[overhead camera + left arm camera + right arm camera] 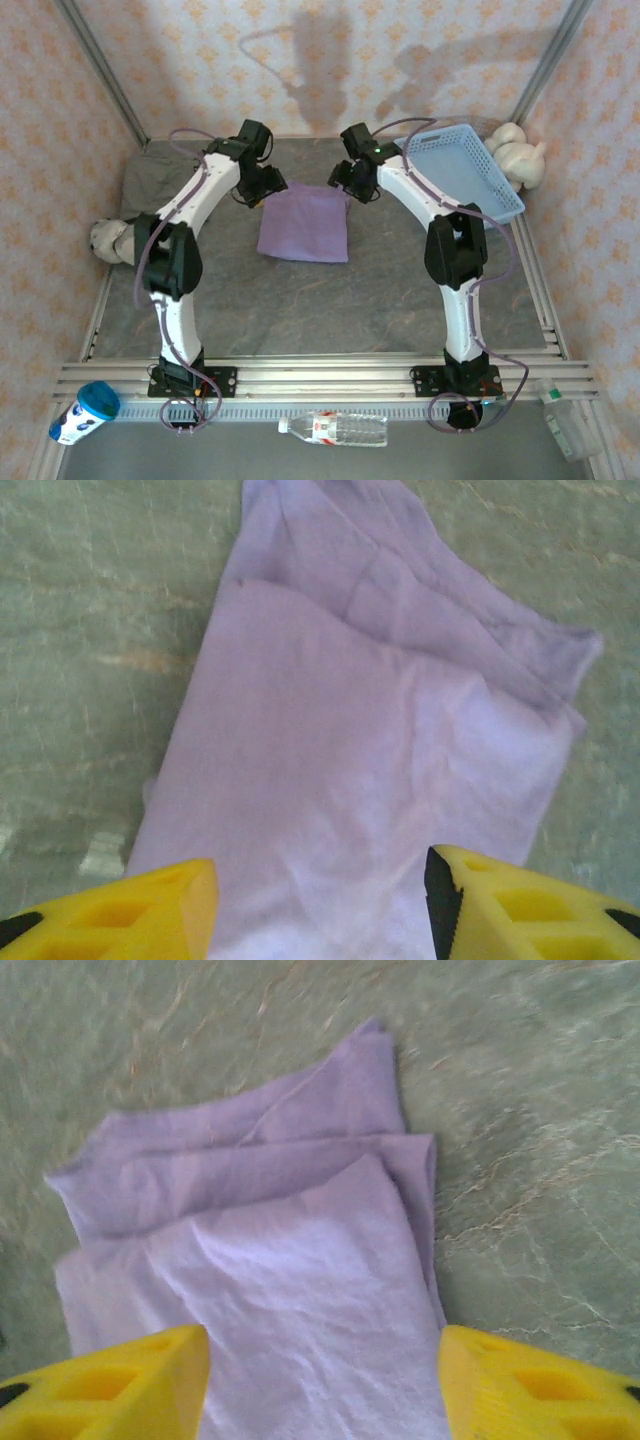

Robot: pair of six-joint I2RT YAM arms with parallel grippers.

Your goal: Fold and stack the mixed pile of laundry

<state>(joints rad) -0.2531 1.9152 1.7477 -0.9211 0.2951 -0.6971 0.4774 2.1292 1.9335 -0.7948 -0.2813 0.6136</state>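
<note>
Tools poised over a folded garment. The left tool and the right tool each stand with jaws apart, gripping nothing, just above the far corners of the lavender T-shirt. The shirt lies folded into a rectangle at the middle of the surface. The left arm and the right arm reach forward, elbows bowed outward, wrists turned inward toward one another. The grey-olive garment lies flat at the far left corner.
</note>
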